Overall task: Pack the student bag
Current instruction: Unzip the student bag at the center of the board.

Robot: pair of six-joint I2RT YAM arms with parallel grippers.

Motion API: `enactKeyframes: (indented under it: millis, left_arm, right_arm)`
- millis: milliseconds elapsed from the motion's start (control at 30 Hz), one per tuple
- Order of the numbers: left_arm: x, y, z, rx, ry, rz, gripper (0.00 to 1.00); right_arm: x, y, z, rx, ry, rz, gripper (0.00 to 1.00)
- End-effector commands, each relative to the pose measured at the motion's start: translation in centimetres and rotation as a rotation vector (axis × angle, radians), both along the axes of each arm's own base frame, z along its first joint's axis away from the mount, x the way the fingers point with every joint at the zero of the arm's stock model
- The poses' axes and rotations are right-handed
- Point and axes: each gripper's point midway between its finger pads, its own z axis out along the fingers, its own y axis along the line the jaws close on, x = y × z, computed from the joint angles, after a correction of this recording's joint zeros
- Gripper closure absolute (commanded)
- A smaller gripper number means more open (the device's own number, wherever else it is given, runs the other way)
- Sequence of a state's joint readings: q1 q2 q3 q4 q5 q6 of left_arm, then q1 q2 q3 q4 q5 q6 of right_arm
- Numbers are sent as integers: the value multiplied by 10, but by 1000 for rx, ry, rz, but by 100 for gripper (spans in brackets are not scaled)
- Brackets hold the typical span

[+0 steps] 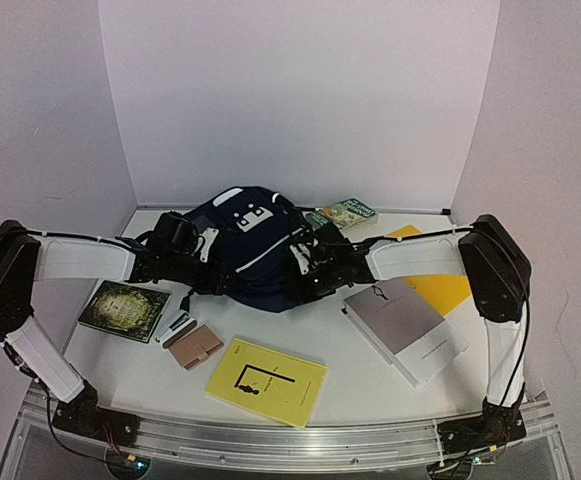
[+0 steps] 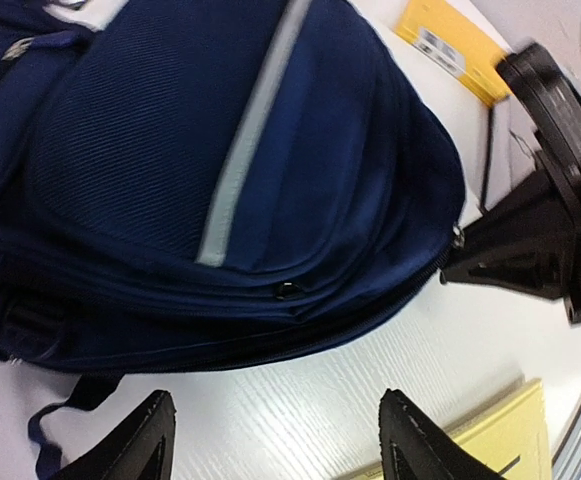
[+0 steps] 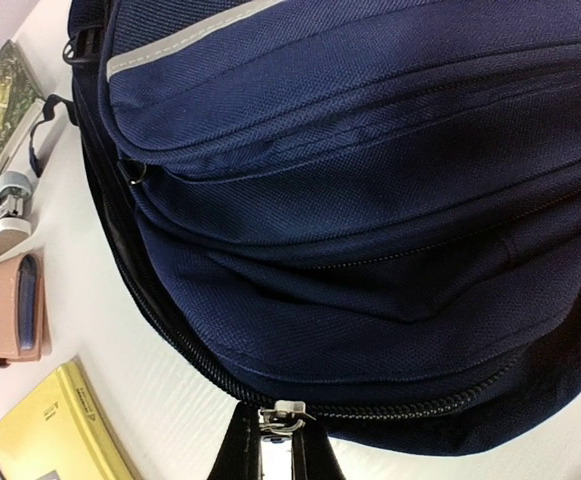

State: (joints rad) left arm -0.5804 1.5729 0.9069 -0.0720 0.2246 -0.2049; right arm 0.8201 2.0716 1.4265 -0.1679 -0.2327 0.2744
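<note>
The student bag [image 1: 248,250], dark navy with thin white piping and a white patch, lies in the middle of the table. It fills the left wrist view [image 2: 210,170] and the right wrist view [image 3: 370,200]. My right gripper [image 3: 278,440] is shut on the bag's silver zipper pull [image 3: 282,418] at the bag's right edge [image 1: 310,272]. My left gripper [image 2: 275,440] is open and empty, just off the bag's left side [image 1: 185,262], above bare table.
A dark green book [image 1: 125,308], a stapler [image 1: 177,326], a brown wallet [image 1: 194,346] and a yellow book [image 1: 267,380] lie in front. A grey book [image 1: 402,328], a yellow envelope [image 1: 432,283] and a green book [image 1: 342,213] lie on the right.
</note>
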Motion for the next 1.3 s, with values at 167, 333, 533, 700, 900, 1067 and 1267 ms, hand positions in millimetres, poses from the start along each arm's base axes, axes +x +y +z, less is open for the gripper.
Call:
enactKeyframes:
  millis: [167,333,533,700,900,1067,1267]
  left_arm:
    - [-8,-55,-1,94,-228,-421,36]
    - [-2,-76,-30,180,-229,-480,40]
    - [10,-70,-64,271,-191,-450,56]
    - [15,-51,-78,340,-169,-398,91]
    - [30,-19,-82,426,-155,-301,100]
    - [38,1,-69,479,-189,-246,100]
    - [58,44,-35,546,-274,-115,100]
  right_arm:
    - [-2,13,27,102,24,71,100]
    - [-4,13,26,130,73,75,100]
    - [1,-2,25,153,123,60,100]
    - [8,-21,21,143,136,32,100]
    - [17,-51,10,101,147,-9,100]
    - [33,-82,5,51,122,-49,100]
    - [28,-79,7,107,176,-14,100]
